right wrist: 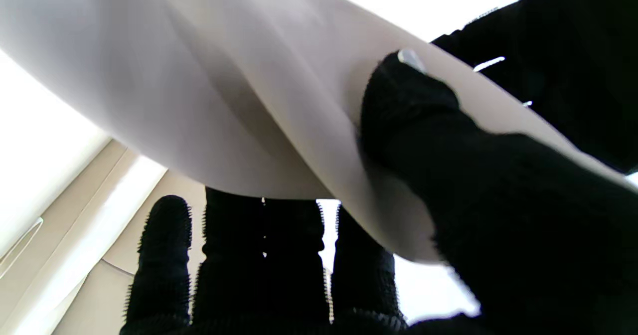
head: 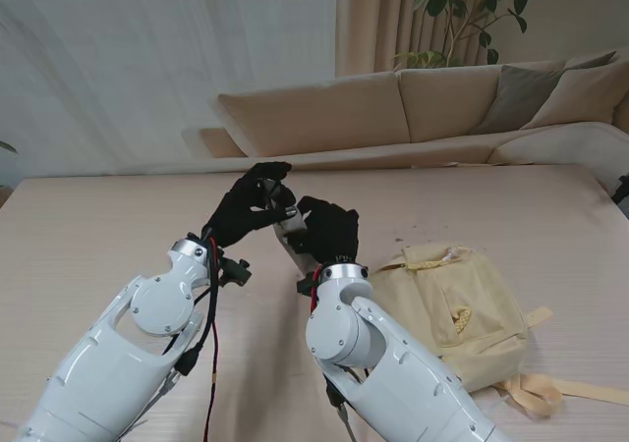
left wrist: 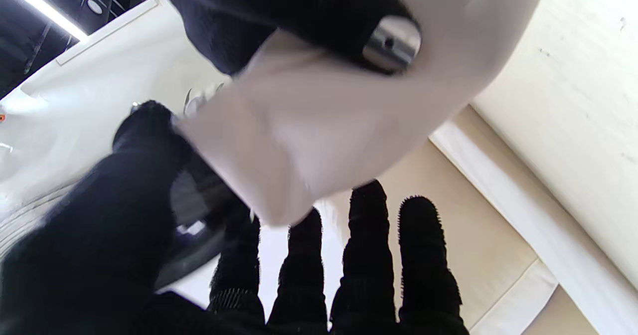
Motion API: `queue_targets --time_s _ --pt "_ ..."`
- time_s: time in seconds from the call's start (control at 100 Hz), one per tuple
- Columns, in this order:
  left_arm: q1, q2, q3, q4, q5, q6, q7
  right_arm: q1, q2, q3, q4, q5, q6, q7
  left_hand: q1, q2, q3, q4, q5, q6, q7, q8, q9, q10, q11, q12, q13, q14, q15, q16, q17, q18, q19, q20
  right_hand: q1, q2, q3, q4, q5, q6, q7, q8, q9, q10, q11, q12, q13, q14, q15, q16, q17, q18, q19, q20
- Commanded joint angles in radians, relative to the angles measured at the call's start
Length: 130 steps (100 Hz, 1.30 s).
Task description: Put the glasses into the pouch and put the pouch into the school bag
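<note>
the black-gloved left hand (head: 246, 206) and black-gloved right hand (head: 327, 231) meet at centre frame, only the right clamped on the pale grey soft fabric pouch (head: 293, 234) held above the table. glasses can't be made out. the pale yellow canvas school bag (head: 462, 309) lies at lower right — likely keep the pouch mouth gripped firmly while carrying it across.

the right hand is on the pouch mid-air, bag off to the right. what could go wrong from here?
1. The pouch is held off the table only by the right hand; its slipping could drop it.
2. In the left wrist view something dark, maybe the glasses, sits at the pouch edge and could slide out.
3. The school bag lies flat; I cannot tell if it is open, so insertion may snag.
</note>
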Motion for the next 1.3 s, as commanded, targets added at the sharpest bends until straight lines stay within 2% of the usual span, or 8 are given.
queue_targets --time_s 0.0,0.23,0.31,0.39,0.53,0.73,0.94,1.29 --pt "0.005 -0.012 -0.004 -0.021 -0.01 -0.005 0.016 -0.01 -0.006 0.001 -0.009 0.008 -0.007 0.01 -0.023 0.011 -0.033 0.033 -0.033 -0.069 -0.041 -0.044 -0.002 -0.041 0.003 -0.015 -0.006 0.002 -0.016 -0.01 -0.004 0.012 -0.016 -0.006 0.055 0.031 0.084 -0.022 0.049 -0.075 0.043 0.04 0.057 0.038 0.002 0.025 0.039 -0.009 0.021 -0.02 -0.003 0.004 0.013 -0.003" --pt "0.014 -0.016 -0.015 -0.035 0.056 -0.023 0.074 -0.023 -0.016 0.013 -0.015 0.053 -0.037 -0.017 -0.05 0.117 -0.101 0.037 -0.024 -0.236 -0.105 -0.109 -0.055 -0.051 -0.038 -0.042 -0.082 -0.003 -0.066 -0.031 -0.051 0.036 -0.044 -0.017 0.068 0.005 0.124 -0.024 0.094 -0.085 0.019 0.084 0.09 0.056 -0.033 0.026 0.057 0.015 0.014 -0.048 0.016 0.008 0.016 -0.001" --pt "0.034 -0.017 -0.034 -0.061 0.102 -0.033 0.112 -0.025 -0.01 0.017 -0.02 0.047 -0.039 -0.008 -0.007 0.196 -0.125 0.039 0.001 -0.308 0.046 -0.04 -0.017 -0.072 -0.037 -0.054 -0.076 -0.02 -0.072 -0.04 -0.054 0.041 -0.044 -0.018 0.064 0.005 0.128 -0.027 0.097 -0.087 0.016 0.09 0.093 0.056 -0.037 0.027 0.06 0.014 0.012 -0.049 0.016 0.008 0.015 0.0" --pt "0.05 -0.014 -0.053 -0.096 0.147 -0.019 0.124 -0.028 0.001 0.023 -0.032 0.043 -0.032 0.022 0.009 0.182 -0.074 0.034 0.199 -0.241 0.073 -0.024 0.1 -0.082 -0.011 -0.032 -0.024 -0.019 -0.039 -0.02 -0.055 0.076 -0.038 -0.014 0.063 0.012 0.128 -0.027 0.094 -0.093 0.015 0.095 0.088 0.052 -0.04 0.03 0.053 0.01 0.008 -0.049 0.012 0.008 0.009 -0.003" --pt "0.069 0.019 -0.103 -0.145 0.247 -0.035 0.052 -0.033 0.019 0.03 -0.044 0.03 -0.027 0.064 -0.005 0.119 0.018 0.019 0.256 -0.187 0.044 -0.032 0.154 -0.096 -0.003 -0.011 0.032 -0.039 -0.018 0.0 -0.048 0.085 -0.039 -0.011 0.066 0.023 0.121 -0.023 0.09 -0.101 0.011 0.109 0.086 0.049 -0.045 0.032 0.048 0.005 0.0 -0.047 0.008 0.009 0.0 -0.007" --pt "0.09 0.085 -0.18 -0.221 0.259 -0.037 -0.218 -0.036 0.029 0.033 -0.056 0.029 -0.02 0.095 0.063 0.106 0.068 0.013 0.243 -0.127 0.029 -0.034 0.184 -0.098 0.011 0.011 0.074 -0.05 0.01 0.029 -0.033 0.066 -0.045 -0.011 0.073 0.021 0.118 -0.02 0.091 -0.097 0.009 0.12 0.093 0.058 -0.047 0.031 0.052 0.015 -0.007 -0.045 0.009 0.009 -0.001 -0.007" --pt "0.08 0.09 -0.185 -0.213 0.302 -0.081 -0.218 -0.037 0.046 0.028 -0.072 0.003 -0.021 0.139 0.178 0.048 0.081 -0.019 0.319 -0.296 0.211 0.162 0.364 -0.159 0.079 0.225 0.189 -0.073 0.149 0.145 -0.018 0.069 -0.018 0.007 0.069 0.027 0.117 -0.02 0.087 -0.095 0.004 0.124 0.095 0.06 -0.047 0.033 0.058 0.014 -0.006 -0.041 0.012 0.011 0.0 -0.007" --pt "0.081 0.11 -0.204 -0.227 0.357 -0.117 -0.278 -0.043 0.067 0.043 -0.104 0.018 -0.018 0.204 0.29 -0.045 0.061 -0.02 0.472 -0.31 0.315 0.243 0.552 -0.188 -0.052 0.45 0.249 -0.101 0.177 0.17 -0.009 0.063 -0.014 0.001 0.071 0.034 0.108 -0.016 0.082 -0.087 0.001 0.129 0.098 0.068 -0.042 0.039 0.061 0.02 0.001 -0.032 0.012 0.011 0.0 -0.007"
